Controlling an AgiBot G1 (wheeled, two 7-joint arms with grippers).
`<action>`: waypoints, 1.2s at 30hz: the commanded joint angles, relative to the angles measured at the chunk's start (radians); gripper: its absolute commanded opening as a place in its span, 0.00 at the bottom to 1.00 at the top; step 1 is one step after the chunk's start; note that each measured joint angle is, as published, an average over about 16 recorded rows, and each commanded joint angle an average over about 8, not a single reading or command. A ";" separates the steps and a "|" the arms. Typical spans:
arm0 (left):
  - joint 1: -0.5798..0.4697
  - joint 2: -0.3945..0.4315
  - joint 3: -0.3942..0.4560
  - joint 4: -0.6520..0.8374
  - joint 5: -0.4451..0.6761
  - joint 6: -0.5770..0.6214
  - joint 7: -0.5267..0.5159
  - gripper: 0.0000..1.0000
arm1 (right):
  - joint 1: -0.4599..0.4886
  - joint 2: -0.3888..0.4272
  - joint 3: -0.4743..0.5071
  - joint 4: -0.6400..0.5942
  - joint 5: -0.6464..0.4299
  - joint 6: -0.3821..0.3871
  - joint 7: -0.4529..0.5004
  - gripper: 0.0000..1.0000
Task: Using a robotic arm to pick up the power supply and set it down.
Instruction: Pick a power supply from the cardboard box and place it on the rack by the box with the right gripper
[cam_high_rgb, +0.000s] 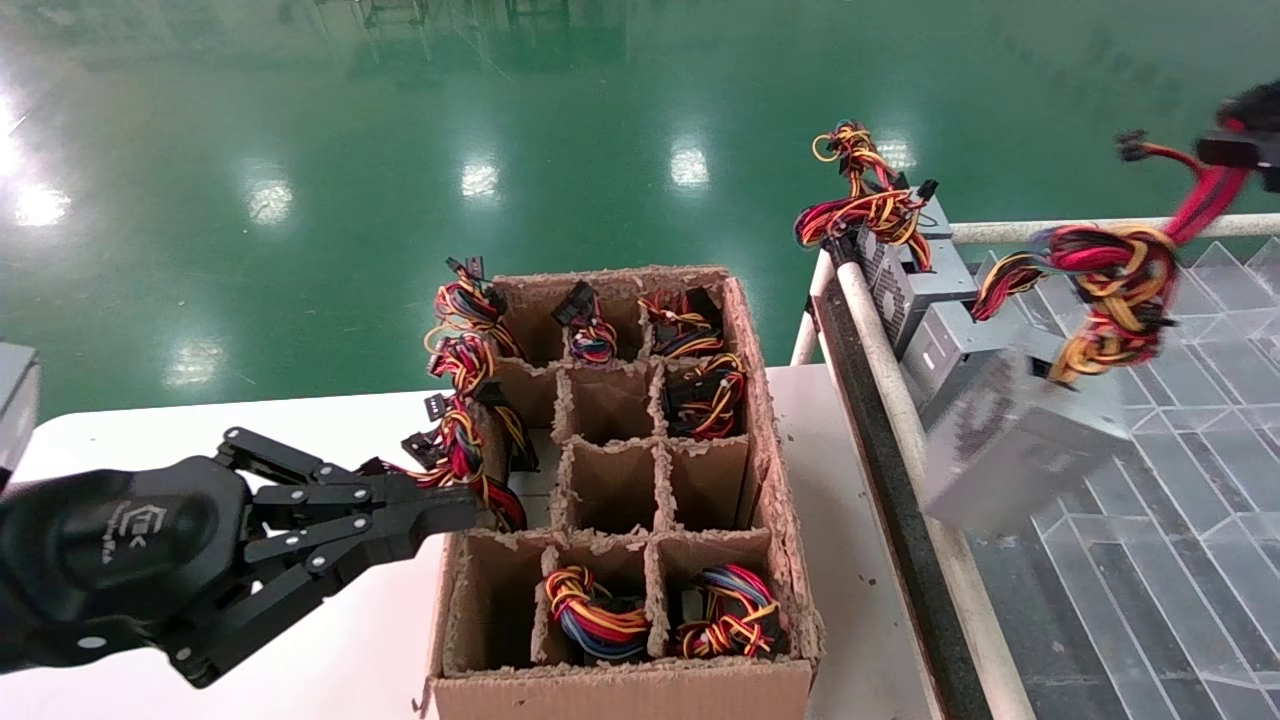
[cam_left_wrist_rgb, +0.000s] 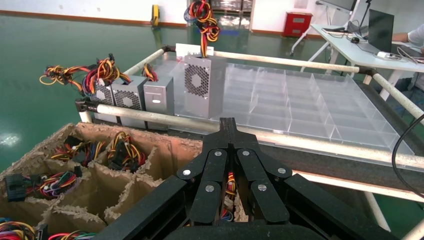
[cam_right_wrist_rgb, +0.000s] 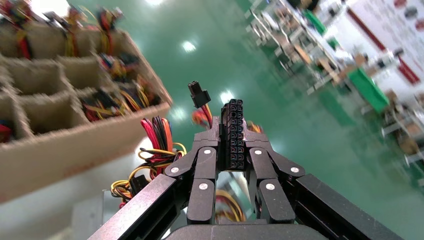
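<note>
One power supply (cam_high_rgb: 1010, 450) hangs tilted and blurred over the clear tray (cam_high_rgb: 1180, 560), right of the cardboard box (cam_high_rgb: 640, 690).
Right gripper (cam_right_wrist_rgb: 232, 117), nearly cut off at head view's far right, is clamped on its black connector (cam_right_wrist_rgb: 234, 132), case dangling below by wires. Left gripper (cam_high_rgb: 470, 515), fingers together, sits at the box's left wall.

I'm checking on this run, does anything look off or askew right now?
Yes. The power supply hangs tilted above the clear tray, carried only by its connector, which the right hand grips. The cardboard box has ragged, torn edges.
</note>
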 joint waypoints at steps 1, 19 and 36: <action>0.000 0.000 0.000 0.000 0.000 0.000 0.000 0.00 | -0.027 0.027 0.000 -0.002 -0.007 0.020 0.009 0.00; 0.000 0.000 0.000 0.000 0.000 0.000 0.000 0.00 | -0.276 -0.131 0.005 -0.005 -0.024 0.470 -0.079 0.00; 0.000 0.000 0.000 0.000 0.000 0.000 0.000 0.00 | -0.265 -0.181 -0.010 0.002 -0.017 0.426 -0.121 0.00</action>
